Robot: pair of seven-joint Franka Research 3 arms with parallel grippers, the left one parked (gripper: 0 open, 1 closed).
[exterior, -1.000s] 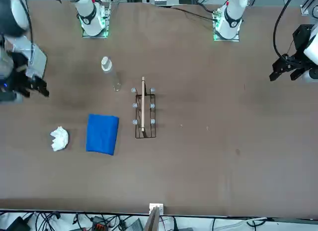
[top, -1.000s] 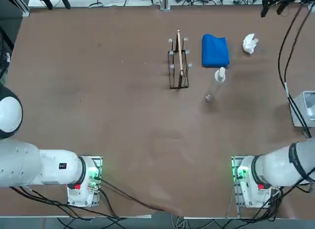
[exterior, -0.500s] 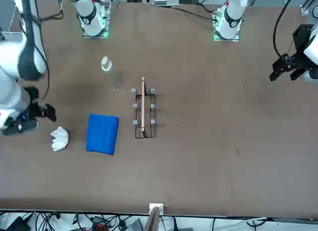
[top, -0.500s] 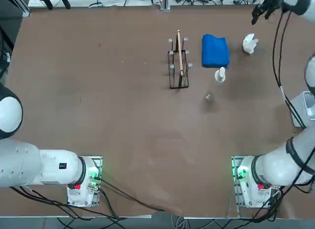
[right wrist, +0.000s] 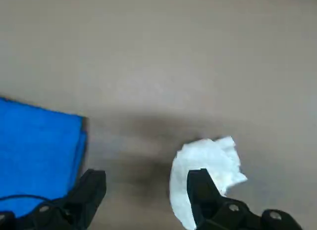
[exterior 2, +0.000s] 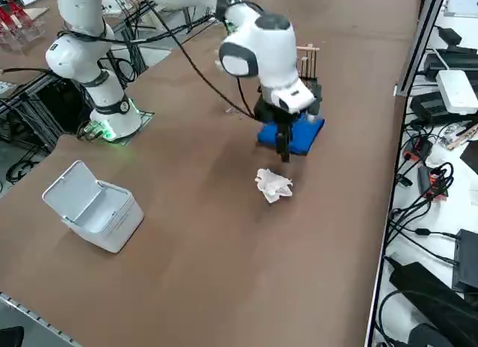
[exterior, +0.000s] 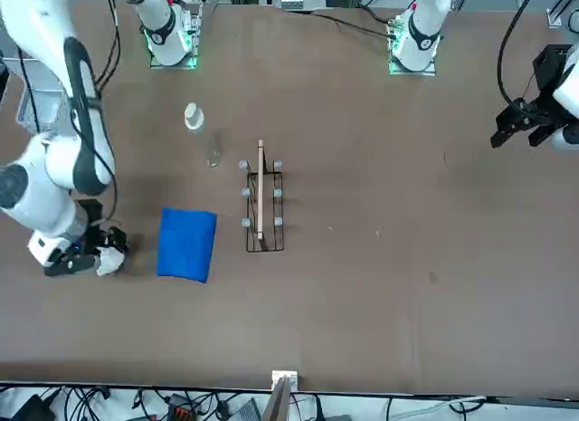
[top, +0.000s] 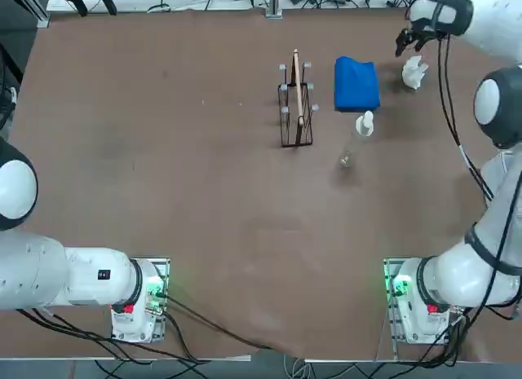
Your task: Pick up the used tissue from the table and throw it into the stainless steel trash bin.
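Tissue [exterior 2: 273, 185] lies near the center of your right side view; your right gripper [right wrist: 146, 183] hangs above the table [exterior 2: 202, 235], fingers [right wrist: 200, 190] spread apart.

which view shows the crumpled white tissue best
The right side view: the crumpled white paper tissue lies there uncovered. The top view also shows it whole, but smaller. In the front view the black tool hides part; in the right wrist view one finger overlaps it.

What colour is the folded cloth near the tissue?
Blue cloth, seen best in the top view.
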